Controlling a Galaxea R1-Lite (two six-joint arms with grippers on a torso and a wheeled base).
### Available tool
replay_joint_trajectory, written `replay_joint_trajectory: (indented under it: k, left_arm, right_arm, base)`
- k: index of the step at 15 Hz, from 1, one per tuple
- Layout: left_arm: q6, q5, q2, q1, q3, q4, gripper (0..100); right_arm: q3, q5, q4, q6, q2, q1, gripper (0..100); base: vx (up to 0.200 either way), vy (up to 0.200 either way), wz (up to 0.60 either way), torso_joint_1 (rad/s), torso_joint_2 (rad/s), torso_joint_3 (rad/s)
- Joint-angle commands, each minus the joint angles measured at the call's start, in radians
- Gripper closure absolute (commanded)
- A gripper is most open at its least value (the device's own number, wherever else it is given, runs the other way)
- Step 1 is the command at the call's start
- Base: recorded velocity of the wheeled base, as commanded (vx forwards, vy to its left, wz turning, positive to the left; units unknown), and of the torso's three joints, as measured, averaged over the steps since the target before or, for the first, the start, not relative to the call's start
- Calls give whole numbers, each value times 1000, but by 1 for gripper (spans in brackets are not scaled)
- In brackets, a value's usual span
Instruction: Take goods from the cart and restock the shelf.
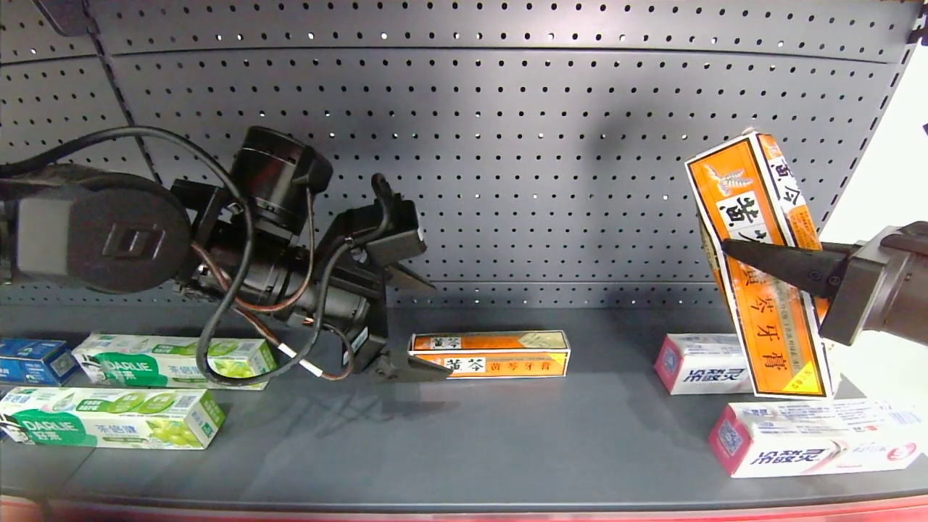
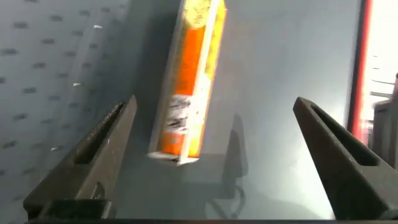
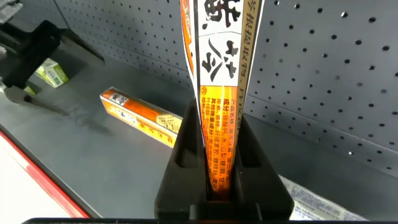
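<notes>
**Step in hand (as judged):** setting the held orange box down on the shelf.

**Tool state**
- The right gripper is clamped across the middle of the held orange box, one finger on each broad face. The box stands nearly upright, its top leaning toward the shelf's left end. It hangs over the right end of the shelf, well out from the back edge. Its lower end shows in front of a white box; contact between the two cannot be determined.
- The left gripper is released, jaws spread wide, grasping nothing. It sits at the left end of a second orange box, which lies flat at mid-shelf near the back edge.

**Recommended procedure**
1. Carry the held box to the bare strip between the lying orange box and the white box; like goods then sit together.
2. Turn the wrist until the box's long axis runs parallel to the back edge; match the lie of the second orange box.
3. Lower until the box bears on the shelf; release only then. A drop from height would likely let it bounce or skew.
4. Pass clear of the white box and of the other white box at the front right corner; either would slide easily if struck.
5. Keep the left gripper off the lying box; its open fingers are close enough to nudge it.
</notes>
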Motion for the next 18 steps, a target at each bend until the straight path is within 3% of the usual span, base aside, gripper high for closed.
replay_joint_trajectory:
  k: [1, 4, 7, 9, 14, 16, 18]
  left_arm:
    - [-14, 1, 7, -31, 8, 6, 0]
    - [-9, 12, 19, -52, 23, 4, 0]
    - [-21, 81, 59, -66, 16, 0, 0]
    - [-11, 75, 75, -57, 5, -8, 0]
    - [3, 56, 184, -29, -125, -5, 0]
    - [26, 19, 205, -3, -125, -5, 0]
    - [34, 21, 217, 0, -125, -5, 0]
  right_arm:
    - [4, 0, -1, 0, 2, -1, 100]
    - [4, 0, -1, 0, -3, -1, 100]
    - [7, 0, -1, 0, -6, -1, 100]
    - [7, 0, -1, 0, -7, -1, 100]
    - [24, 2, -4, 0, -7, -1, 100]
    - [32, 2, -6, 0, -9, -1, 100]
    - [38, 2, -6, 0, -7, -1, 100]
  base:
    - [0, 0, 0, 0, 0, 0]
    - [0, 0, 0, 0, 0, 0]
    - [0, 0, 0, 0, 0, 0]
    - [0, 0, 0, 0, 0, 0]
    - [0, 0, 0, 0, 0, 0]
    - [0, 0, 0, 0, 0, 0]
    - [0, 0, 0, 0, 0, 0]
